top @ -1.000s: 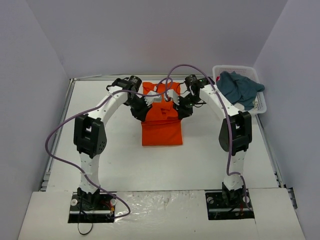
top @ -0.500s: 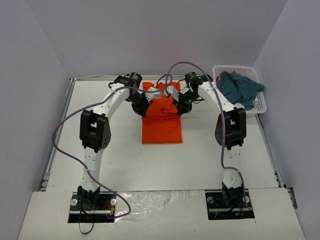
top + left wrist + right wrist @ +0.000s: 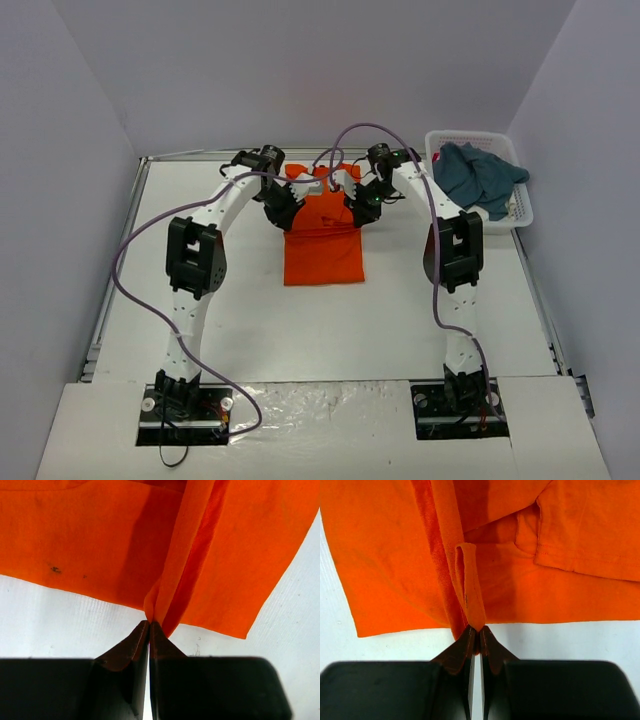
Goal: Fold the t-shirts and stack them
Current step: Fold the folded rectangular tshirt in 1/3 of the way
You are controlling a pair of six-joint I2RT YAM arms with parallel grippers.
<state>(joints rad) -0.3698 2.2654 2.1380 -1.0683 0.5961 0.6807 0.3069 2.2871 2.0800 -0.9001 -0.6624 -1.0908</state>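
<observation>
The orange t-shirt [image 3: 322,245] lies partly folded in the middle of the table, a fold across its middle lifted between the two arms. My left gripper [image 3: 288,212] is shut on a pinched fold of the orange cloth [image 3: 165,595] at the shirt's left side; its tips [image 3: 149,624] meet on the fabric. My right gripper [image 3: 356,210] is shut on a fold of the same shirt [image 3: 470,590] at the right side, tips [image 3: 478,629] closed on it. The teal-blue t-shirt [image 3: 480,175] lies crumpled over the white basket at the far right.
The white lattice basket [image 3: 520,205] stands at the far right corner against the wall. Purple cables [image 3: 345,135] arch above both arms. Grey walls close in the white table [image 3: 200,280] on three sides.
Both grippers have moved away from me toward the far side, carrying the pinched edge of the orange shirt with them. The lower folded part has slid a little that way too.
</observation>
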